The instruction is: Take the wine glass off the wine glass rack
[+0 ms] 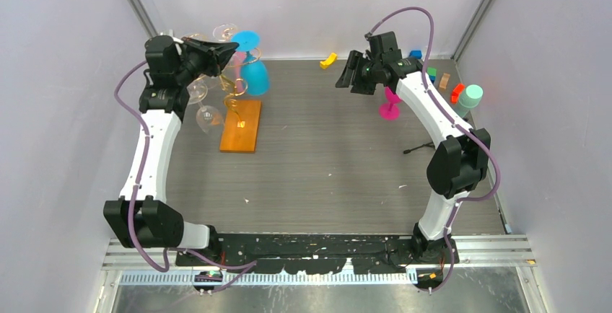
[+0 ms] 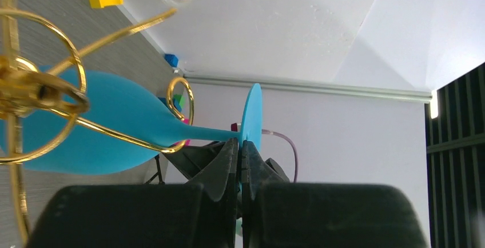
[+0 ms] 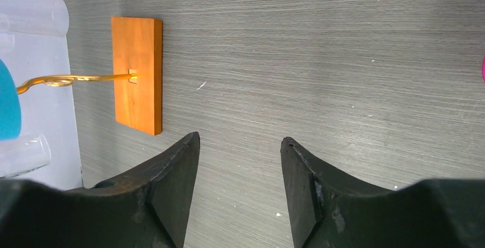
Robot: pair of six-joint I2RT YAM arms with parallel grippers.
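Blue wine glass (image 2: 103, 128) hangs in wine glass rack (image 1: 239, 127), far left, stem caught in gold wire. Left pincer (image 2: 241, 148) clamped on rim of foot, bowl hanging below foot; right pincer (image 3: 240, 139) apart, empty, well away.

Top external: high, behind arm bases, facing down and forward; whole table (image 1: 325, 169) in frame, far off.
Left wrist: very near, sighting along left gripper (image 2: 241, 148) toward right wall, view rolled sideways; blue wine glass (image 2: 103, 128) fills foreground.
Right wrist: looking down on tabletop past right gripper (image 3: 240, 162), moderately near.
Shared: orange base (image 3: 137, 74) of wine glass rack (image 1: 232, 102) in top and right-wrist views; blue wine glass in all three.
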